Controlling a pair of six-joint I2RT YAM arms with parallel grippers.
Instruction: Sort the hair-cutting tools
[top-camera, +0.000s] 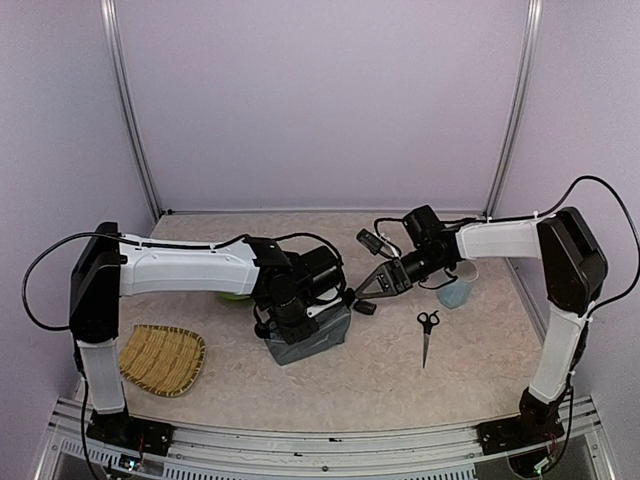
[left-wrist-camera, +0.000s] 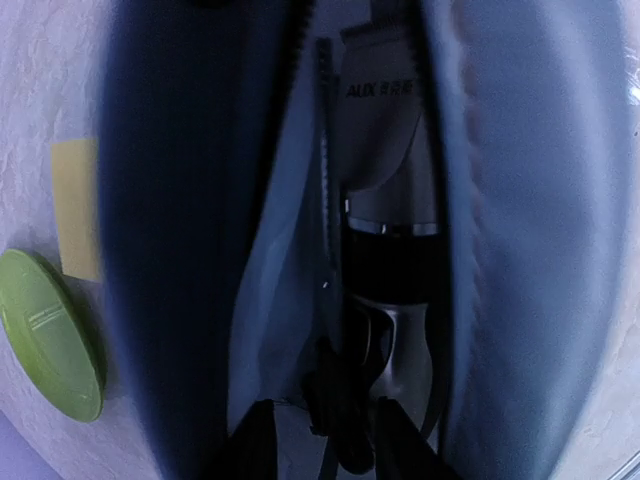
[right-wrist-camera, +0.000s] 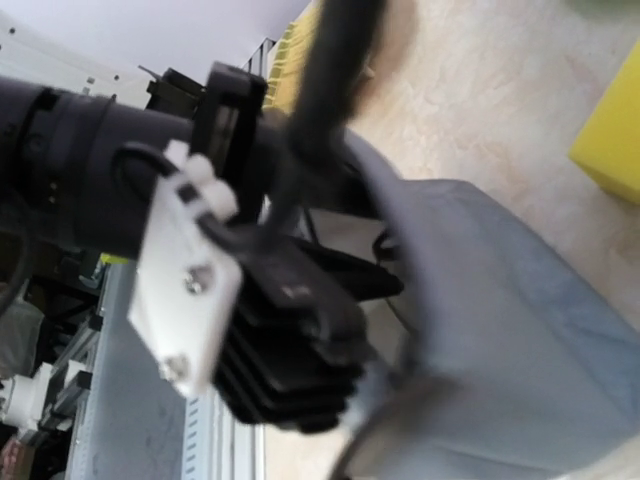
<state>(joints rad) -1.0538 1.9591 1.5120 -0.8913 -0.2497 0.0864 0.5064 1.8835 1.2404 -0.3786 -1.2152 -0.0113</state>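
The grey pouch (top-camera: 318, 338) lies mid-table, its mouth held wide. My left gripper (left-wrist-camera: 325, 428) reaches down into it, jaws open. Between its fingers lie the black handles of one pair of scissors (left-wrist-camera: 338, 400), blades pointing deeper in. Next to them in the pouch rests the black-and-silver clipper (left-wrist-camera: 392, 170). My right gripper (top-camera: 358, 293) pinches the pouch's right rim, its fingertips together on the fabric (right-wrist-camera: 500, 300). The other scissors (top-camera: 427, 333) lie on the table to the right, blades toward me. I cannot make out the clipper guard.
A yellow sponge (left-wrist-camera: 75, 205) and a green dish (left-wrist-camera: 45, 335) sit just left of the pouch. A wicker tray (top-camera: 160, 358) lies at the near left. A pale blue cup (top-camera: 456, 287) stands behind the loose scissors, under the right arm.
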